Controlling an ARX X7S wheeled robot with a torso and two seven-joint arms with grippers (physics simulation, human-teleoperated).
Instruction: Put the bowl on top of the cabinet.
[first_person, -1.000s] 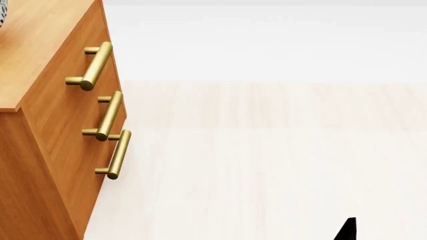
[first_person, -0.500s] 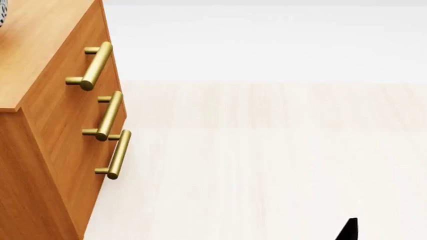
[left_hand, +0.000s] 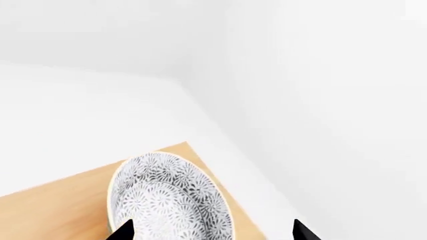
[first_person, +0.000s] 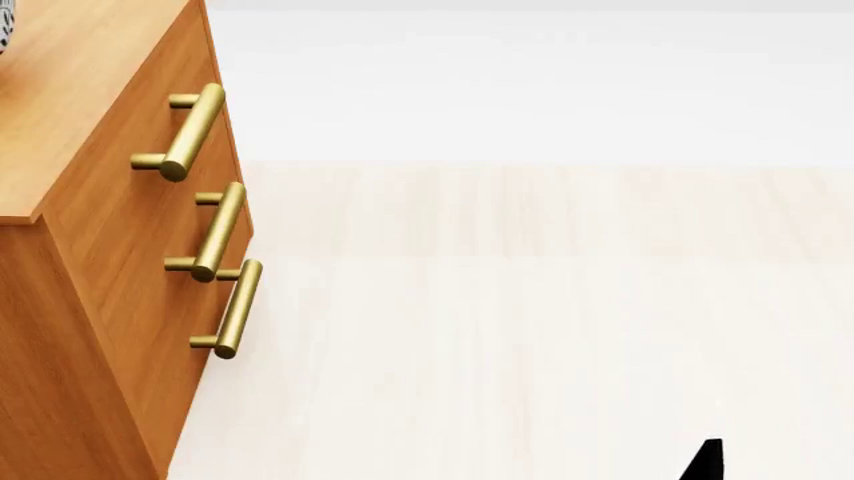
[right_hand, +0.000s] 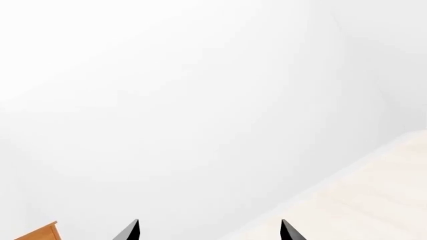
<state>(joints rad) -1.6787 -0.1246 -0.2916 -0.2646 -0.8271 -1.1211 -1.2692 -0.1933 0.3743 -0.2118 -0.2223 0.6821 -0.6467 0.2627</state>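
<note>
Fingertips of your left hand (left_hand: 210, 231) show as two dark points spread wide, one in front of the bowl (left_hand: 170, 200) and one past the cabinet's edge; the hand looks open and holds nothing. The bowl sits on the cabinet (left_hand: 60, 207) top, close to its corner, its far rim just beside the edge. Your right hand (right_hand: 209, 231) is likewise spread and empty, facing blank wall and a strip of floor (first_person: 534, 330), with only a sliver of cabinet in its view. From the head view the bowl shows only as a patterned scrap at the picture's edge. The placement looks done, so the risk is in your retreat: a fingertip brushing the rim could nudge the bowl off that near corner.
</note>
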